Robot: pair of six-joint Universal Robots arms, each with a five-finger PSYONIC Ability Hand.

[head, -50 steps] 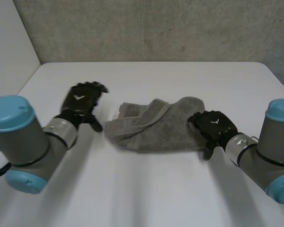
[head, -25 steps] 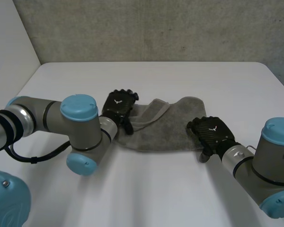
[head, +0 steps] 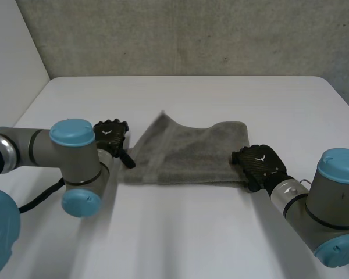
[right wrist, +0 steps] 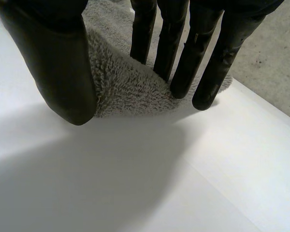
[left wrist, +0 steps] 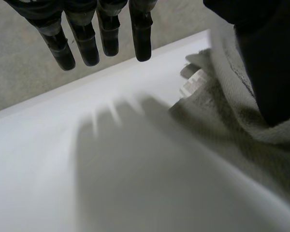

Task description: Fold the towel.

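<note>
A grey terry towel lies spread at the middle of the white counter, its 10 o'clock corner lifted. The right hand pinches the towel's 4 o'clock corner between thumb and fingers. The left hand, just beside the towel's 9 o'clock edge, has straight fingers and holds nothing.

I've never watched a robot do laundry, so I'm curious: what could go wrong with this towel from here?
1. The right hand pinches a small corner of the towel; it might slip free.
2. The left hand has straight fingers off the cloth, with only the thumb beside its rumpled edge, so that side could fold crooked.
</note>
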